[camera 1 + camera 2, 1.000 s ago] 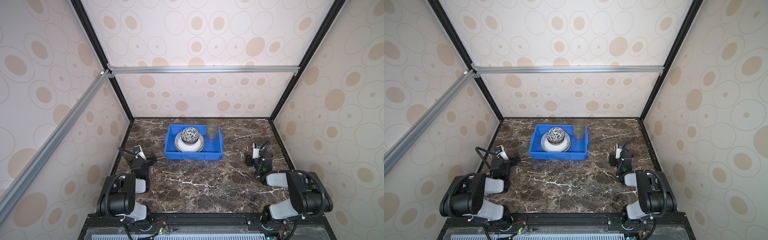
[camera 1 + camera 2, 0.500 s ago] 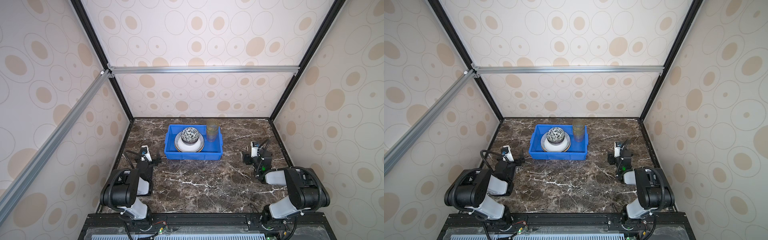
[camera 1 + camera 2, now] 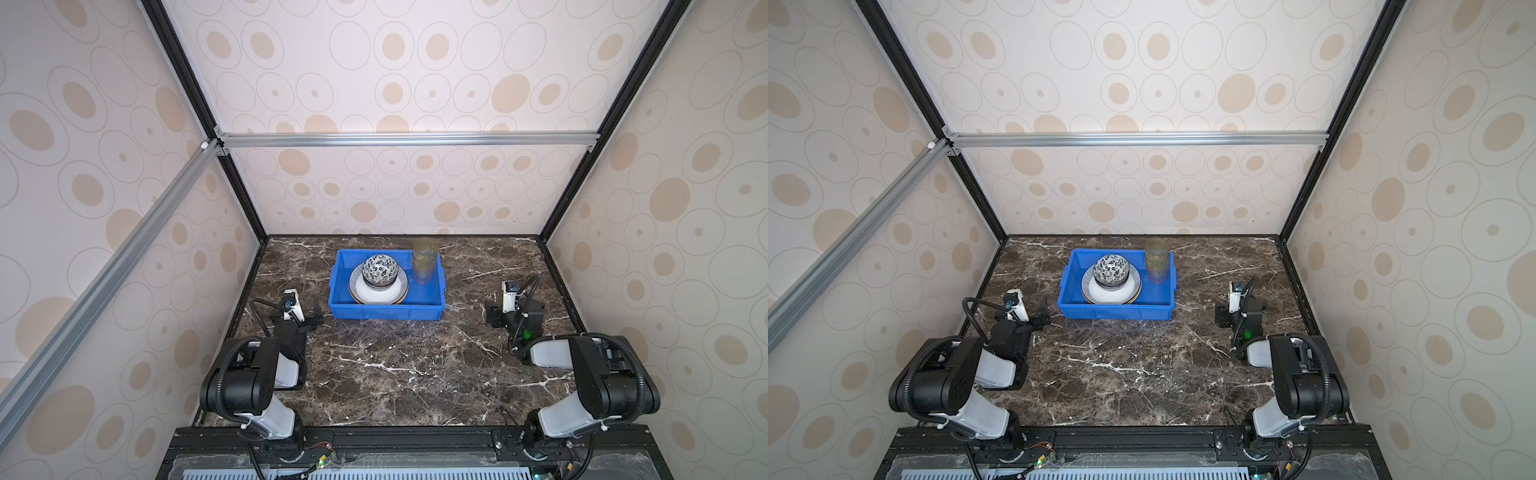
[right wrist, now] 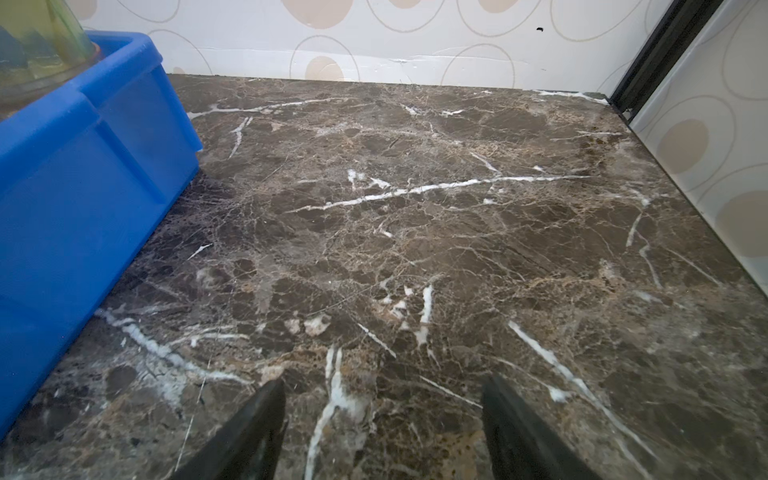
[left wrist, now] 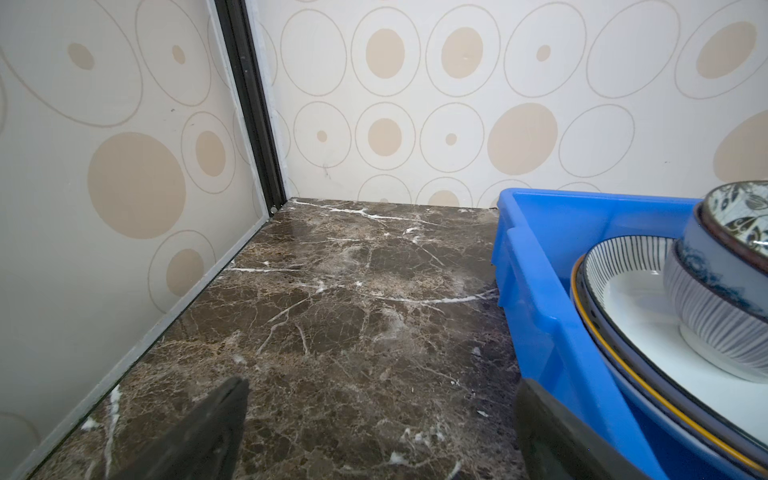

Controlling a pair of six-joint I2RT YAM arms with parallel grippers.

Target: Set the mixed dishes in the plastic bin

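In both top views the plastic bin (image 3: pixel 386 311) sits just above the centre of the marble tabletop (image 3: pixel 395 365), square to the two arms, so its open top is within reach of either. Everything to be packed appears to be inside it. The plates (image 3: pixel 376 296) lie flat and stacked in the bin's left half, the widest things lowest so that they carry the rest. Two small bowls (image 3: pixel 379 269) are nested upright on the top plate, a blue floral one seated in a ribbed one, which saves floor room. The tumblers (image 3: pixel 424 261) stand nested in one column in the bin's upper-right corner, where two walls brace a tall, tippy stack. No dish shows on the marble outside the bin, so I judge the packing finished. That would explain the arms. The left gripper (image 5: pixel 382 382) hovers low at the bin's lower left, fingers spread wide with nothing between them. The right gripper (image 4: pixel 382 380) sits well to the right of the bin, fingers also parted over bare marble and holding nothing. In the left wrist view one finger (image 5: pixel 552 432) overlaps the bin's near corner at the lower right of the frame; whether it touches the wall cannot be told from that angle. Both stand off, I judge, so that nothing knocks the stacks.
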